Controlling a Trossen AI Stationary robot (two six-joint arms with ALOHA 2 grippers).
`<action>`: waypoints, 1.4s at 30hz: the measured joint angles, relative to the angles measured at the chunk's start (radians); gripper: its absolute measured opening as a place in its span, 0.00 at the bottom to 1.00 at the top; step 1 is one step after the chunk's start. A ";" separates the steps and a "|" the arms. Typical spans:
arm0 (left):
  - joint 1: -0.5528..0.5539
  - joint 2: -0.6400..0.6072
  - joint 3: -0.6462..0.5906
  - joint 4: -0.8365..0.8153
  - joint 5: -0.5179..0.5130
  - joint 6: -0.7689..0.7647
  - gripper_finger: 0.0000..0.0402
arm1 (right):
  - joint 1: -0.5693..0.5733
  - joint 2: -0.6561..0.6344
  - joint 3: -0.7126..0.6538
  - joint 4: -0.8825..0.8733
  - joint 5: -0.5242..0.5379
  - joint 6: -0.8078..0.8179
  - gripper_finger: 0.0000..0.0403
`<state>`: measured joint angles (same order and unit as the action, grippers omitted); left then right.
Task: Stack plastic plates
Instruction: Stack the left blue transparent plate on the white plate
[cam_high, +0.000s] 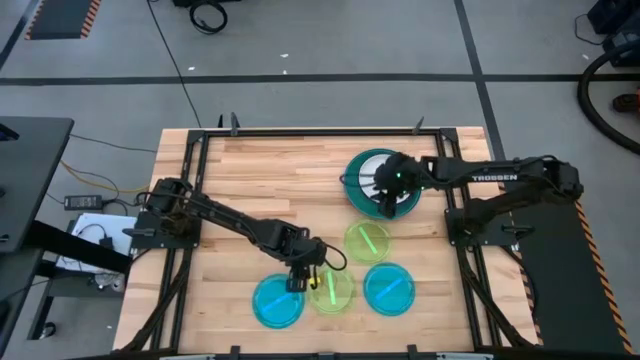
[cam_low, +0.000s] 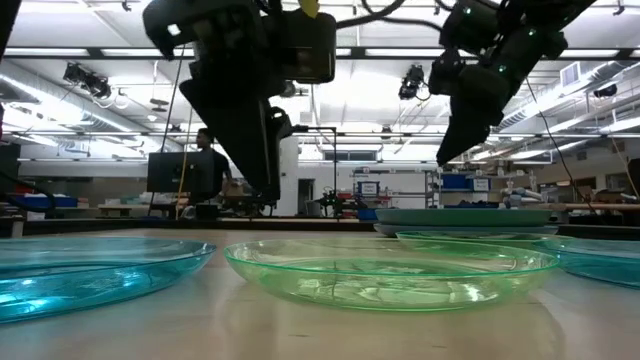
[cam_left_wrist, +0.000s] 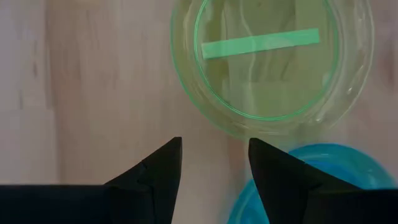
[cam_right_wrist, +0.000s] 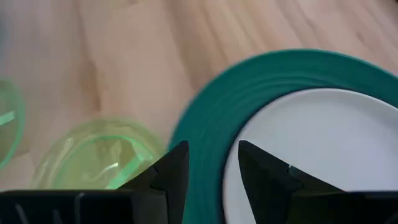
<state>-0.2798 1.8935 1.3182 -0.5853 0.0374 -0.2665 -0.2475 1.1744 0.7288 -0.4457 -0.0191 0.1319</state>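
Note:
A teal plate (cam_high: 352, 190) lies at the table's far right with a white plate (cam_right_wrist: 323, 143) on it. My right gripper (cam_high: 385, 180) hovers over this stack, open, its fingers (cam_right_wrist: 214, 163) above the white plate's edge. Four small translucent plates rest flat near the front: cyan (cam_high: 278, 300), lime (cam_high: 330, 290), cyan (cam_high: 388, 290) and lime (cam_high: 367, 240). My left gripper (cam_high: 303, 275) hangs open above the wood between the left cyan plate (cam_left_wrist: 323, 180) and the lime plate (cam_left_wrist: 273, 62). In the low view it is raised clear (cam_low: 268, 195). No blue or black plate shows.
The table's far left and far middle (cam_high: 260, 170) are bare wood. A black frame (cam_high: 300, 130) runs round the table edge. In the low view a person (cam_low: 205, 165) stands far behind the table in the room.

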 joint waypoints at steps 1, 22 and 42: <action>0.000 0.000 0.000 -0.004 0.015 -0.012 0.48 | 0.022 0.000 0.000 0.000 0.003 0.003 0.37; -0.197 0.001 0.003 -0.164 0.170 -0.335 0.48 | 0.417 0.000 -0.089 0.230 0.494 0.141 0.37; -0.474 0.217 0.502 -0.383 -0.365 -0.658 0.48 | 0.462 0.001 -0.148 0.365 0.497 0.104 0.37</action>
<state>-0.7535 2.1109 1.8203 -0.9683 -0.3276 -0.9245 0.2145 1.1751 0.5812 -0.0803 0.4782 0.2363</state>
